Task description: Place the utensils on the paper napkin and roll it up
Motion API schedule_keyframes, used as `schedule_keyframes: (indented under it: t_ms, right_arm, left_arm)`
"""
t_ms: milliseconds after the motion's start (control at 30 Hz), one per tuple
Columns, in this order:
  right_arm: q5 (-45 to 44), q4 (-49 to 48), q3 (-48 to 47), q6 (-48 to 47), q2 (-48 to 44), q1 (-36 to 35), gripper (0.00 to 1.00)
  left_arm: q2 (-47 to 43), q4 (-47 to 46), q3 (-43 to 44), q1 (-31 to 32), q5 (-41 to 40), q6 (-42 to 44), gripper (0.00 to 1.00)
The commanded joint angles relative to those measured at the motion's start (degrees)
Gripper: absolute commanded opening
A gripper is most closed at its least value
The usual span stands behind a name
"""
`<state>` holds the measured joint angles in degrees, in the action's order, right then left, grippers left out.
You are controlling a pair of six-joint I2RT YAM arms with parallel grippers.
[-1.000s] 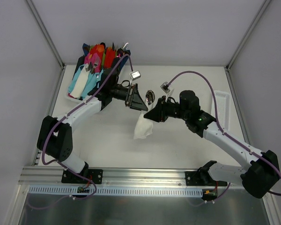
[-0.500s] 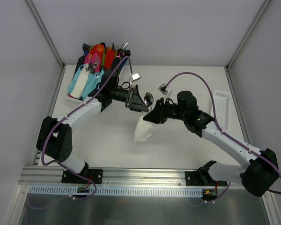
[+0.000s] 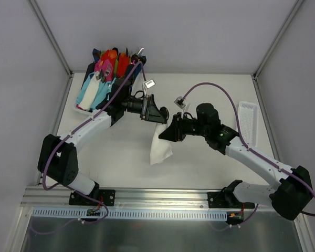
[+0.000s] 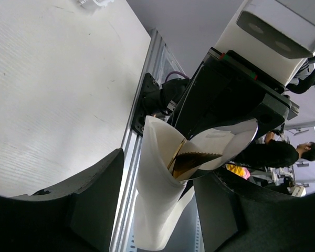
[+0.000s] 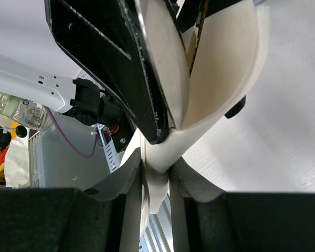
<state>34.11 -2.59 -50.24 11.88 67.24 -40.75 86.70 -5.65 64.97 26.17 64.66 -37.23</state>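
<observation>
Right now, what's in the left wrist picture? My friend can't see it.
A white paper napkin curled like a cone hangs between the left hand's two dark fingers, which stand apart. A golden-yellow utensil and a silvery spoon head poke from its top.

Left arm [image 3: 89,126]: I see it stretched forward and inward, off the table.
Left gripper [image 3: 160,116]: jaws spread, straddling the napkin [image 3: 160,148], no grip that I can see.
Right arm [image 3: 252,155]: reaches across to the left.
Right gripper [image 3: 166,132]: pinched tight on the napkin.
Grippers: tips almost meeting.
</observation>
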Motion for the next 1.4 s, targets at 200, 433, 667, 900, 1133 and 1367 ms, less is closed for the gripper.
schedule_keyframes:
  t_ms: [200,433,667,900,1133,1367]
  right_arm:
    - [2.54,-4.52,-2.14,1.21,-1.50,0.32,0.00]
    - [3.68,-6.37,-2.32,2.62,-0.88,0.67,0.00]
    - [4.21,-7.69,-2.06,3.76,-0.97,1.11,0.00]
    - [4.92,-8.04,-2.23,4.38,-0.18,1.38,0.00]
    - [5.18,-8.13,-2.06,4.64,0.17,1.47,0.00]
    - [5.18,-9.01,-2.06,5.00,-0.53,1.47,0.00]
  left_arm:
    - [-1.79,-1.90,-1.25,-0.16,5.56,-0.29,0.53]
    - [-1.97,-16.49,-5.82,0.02,9.60,-11.45,0.54]
    - [-1.97,-24.75,-8.98,0.19,10.83,-18.64,0.50]
    - [-1.88,-34.96,-11.09,0.11,11.54,-25.96,0.52]
    - [-2.67,-37.59,-11.97,0.11,11.71,-27.72,0.55]
    - [-2.76,-34.70,-11.80,0.19,11.10,-25.61,0.49]
